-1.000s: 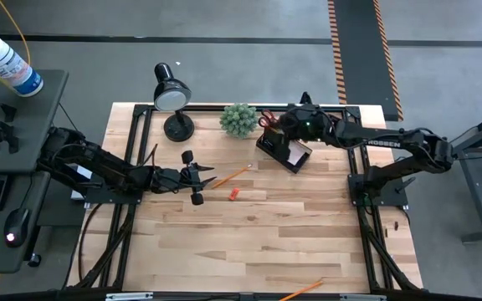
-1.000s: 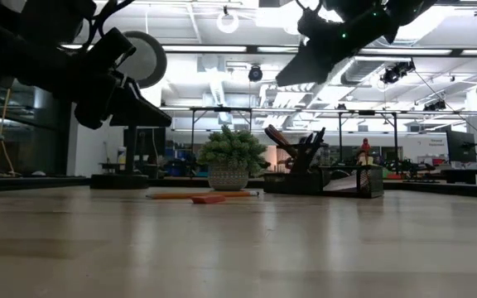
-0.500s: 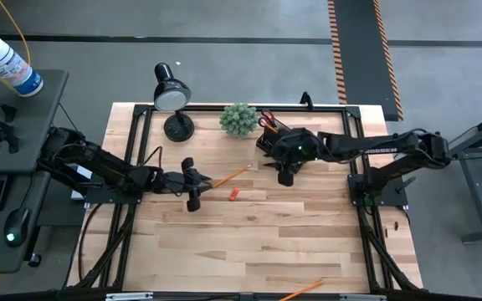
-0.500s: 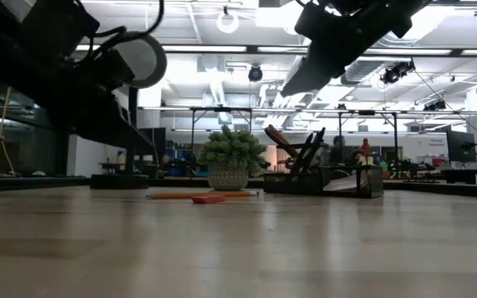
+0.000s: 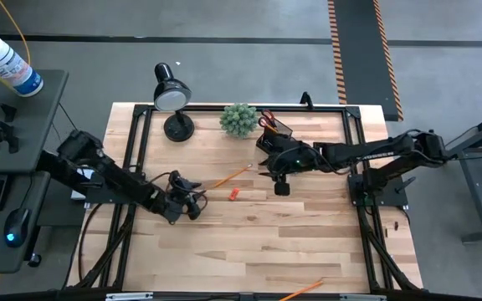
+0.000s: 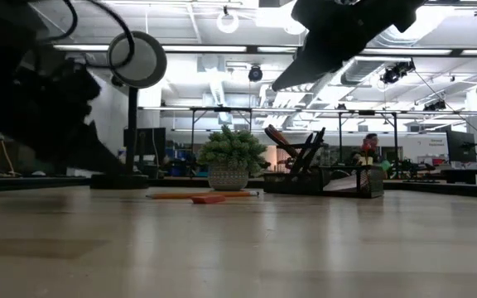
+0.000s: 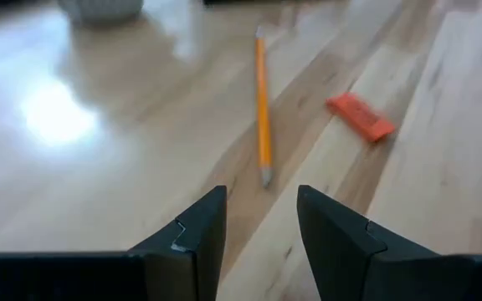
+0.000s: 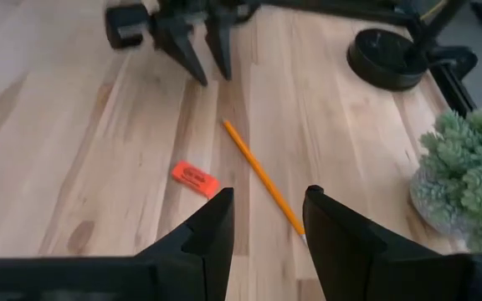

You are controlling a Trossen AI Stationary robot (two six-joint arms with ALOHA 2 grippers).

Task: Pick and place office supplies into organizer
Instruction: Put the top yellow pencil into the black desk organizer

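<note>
An orange pencil (image 5: 233,175) lies flat on the wooden table, its tip toward my left gripper; it also shows as the pencil (image 7: 262,100) and the pencil (image 8: 262,177). A small orange eraser-like block (image 5: 233,194) lies just beside it. The dark organizer (image 5: 273,135) stands at the far edge with red-handled scissors and pens upright in its cup. My left gripper (image 5: 194,201) is open, low, left of the pencil's tip. My right gripper (image 5: 273,173) is open, in front of the organizer, right of the pencil. The sticky-note pad lies on the side desk at the left.
A green plant ball (image 5: 238,119) and a black desk lamp (image 5: 172,97) stand at the far edge, left of the organizer. A second orange pencil (image 5: 301,290) lies at the table's near edge. Bare wood spreads across the near half of the table.
My right gripper has left its place above the organizer, moving toward the table's near-left and down toward the pencil. My left gripper has drawn back from the pencil toward the left and near edges. Pencil and orange block have stayed where they were.
</note>
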